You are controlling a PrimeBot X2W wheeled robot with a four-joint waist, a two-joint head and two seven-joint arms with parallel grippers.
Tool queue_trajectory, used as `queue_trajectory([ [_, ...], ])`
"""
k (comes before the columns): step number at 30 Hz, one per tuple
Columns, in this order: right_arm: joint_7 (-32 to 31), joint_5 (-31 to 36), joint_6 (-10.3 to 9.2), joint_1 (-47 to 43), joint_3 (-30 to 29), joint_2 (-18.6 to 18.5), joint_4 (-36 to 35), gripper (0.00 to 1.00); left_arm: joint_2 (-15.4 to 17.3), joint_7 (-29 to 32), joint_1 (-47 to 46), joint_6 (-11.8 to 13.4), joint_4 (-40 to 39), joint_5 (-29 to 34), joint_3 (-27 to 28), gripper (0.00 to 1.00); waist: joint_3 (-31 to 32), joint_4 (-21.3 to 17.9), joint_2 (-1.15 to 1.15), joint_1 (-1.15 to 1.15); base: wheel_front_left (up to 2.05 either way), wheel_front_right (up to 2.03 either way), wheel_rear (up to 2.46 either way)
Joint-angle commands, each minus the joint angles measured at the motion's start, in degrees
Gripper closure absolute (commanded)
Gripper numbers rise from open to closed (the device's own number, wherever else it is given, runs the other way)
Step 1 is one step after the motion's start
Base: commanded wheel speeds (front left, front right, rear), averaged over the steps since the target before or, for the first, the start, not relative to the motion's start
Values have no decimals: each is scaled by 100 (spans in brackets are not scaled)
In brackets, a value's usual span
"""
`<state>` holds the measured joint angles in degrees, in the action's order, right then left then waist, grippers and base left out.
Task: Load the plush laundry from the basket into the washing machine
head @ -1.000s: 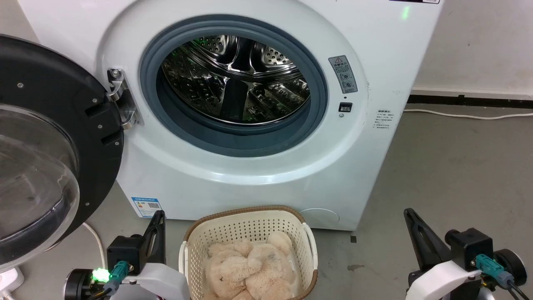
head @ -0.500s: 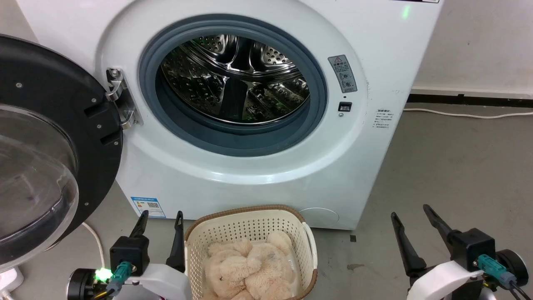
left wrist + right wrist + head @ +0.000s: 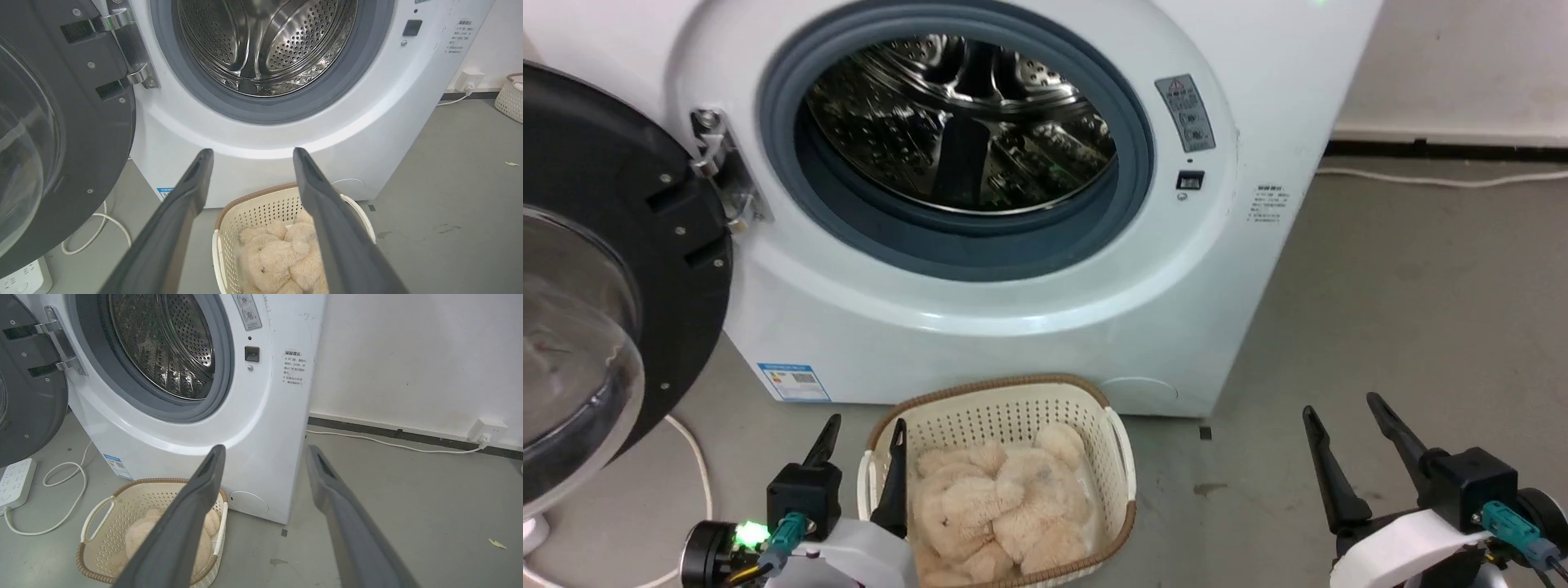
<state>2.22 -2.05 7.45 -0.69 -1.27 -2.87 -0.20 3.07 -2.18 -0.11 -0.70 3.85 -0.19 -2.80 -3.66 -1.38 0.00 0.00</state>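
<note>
The fluffy beige plush laundry [image 3: 1001, 510] lies curled inside the cream basket [image 3: 1005, 404] on the floor, right in front of the white washing machine [image 3: 1209, 269]. The washer's black-framed glass door [image 3: 613, 278] is swung open to the left, baring the steel drum [image 3: 956, 122]. My left gripper [image 3: 866, 429] stands open just left of the basket's rim, above the floor. My right gripper [image 3: 1343, 406] is open well to the right of the basket. The left wrist view shows the plush laundry [image 3: 278, 257] low between the fingers [image 3: 179, 212], beyond them.
A white cable [image 3: 690, 465] loops on the floor under the open door, beside a power strip [image 3: 14, 482]. Another cable [image 3: 1445, 178] runs along the black skirting at the back right. A second woven basket [image 3: 510, 96] stands by the far wall. Grey floor spreads to the right.
Both grippers have opened from shut. The head camera has tilted down and shifted, so the washer sits higher in view. The left gripper stands nearer the basket's rim.
</note>
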Motion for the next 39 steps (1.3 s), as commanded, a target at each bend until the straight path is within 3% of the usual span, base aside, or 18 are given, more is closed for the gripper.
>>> queue_trajectory([
  [1, 72, -77, 1, 47, -28, 0, -43, 0, 50, -71, -136, -36, 98, -37, -48, 0, -137, -60, 0, 0, 0, 0, 0],
  [21, 298, -591, 1, 301, 69, 0, -56, 0, 369, -16, -838, -188, 1160, -132, -381, 0, -1025, -508, 0, 0, 0, 0, 0],
  [39, 537, -1179, 2, 576, 274, 0, -3, 0, 1062, 648, -1633, -314, 2366, -558, -873, 0, -2020, -1015, 0, 0, 0, 0, 0],
])
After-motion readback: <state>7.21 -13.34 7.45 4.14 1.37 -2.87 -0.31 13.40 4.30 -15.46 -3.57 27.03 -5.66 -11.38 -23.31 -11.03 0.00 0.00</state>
